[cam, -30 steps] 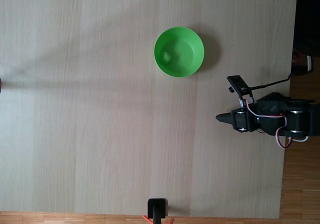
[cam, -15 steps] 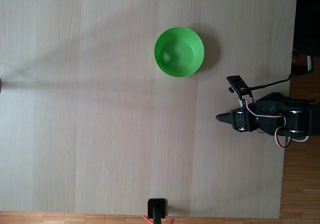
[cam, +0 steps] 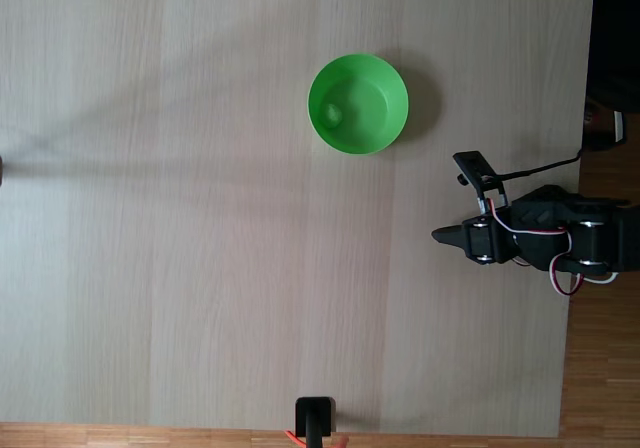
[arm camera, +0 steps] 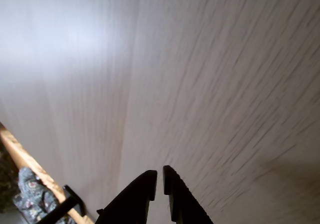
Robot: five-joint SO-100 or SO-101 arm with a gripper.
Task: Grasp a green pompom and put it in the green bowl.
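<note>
Resting folded at the right edge of the pale wooden bench [cam: 200,218], the tool [arm camera: 157,180] sat clenched and empty, apparently because the green pompom [cam: 333,114] already lay inside the green bowl [cam: 385,133], well apart from it.

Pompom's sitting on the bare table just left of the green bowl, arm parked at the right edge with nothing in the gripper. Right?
Not quite: the fixed view shows the green pompom inside the green bowl, on its left side, not on the table. The rest holds: the arm is parked at the right edge and the gripper holds nothing.
</note>
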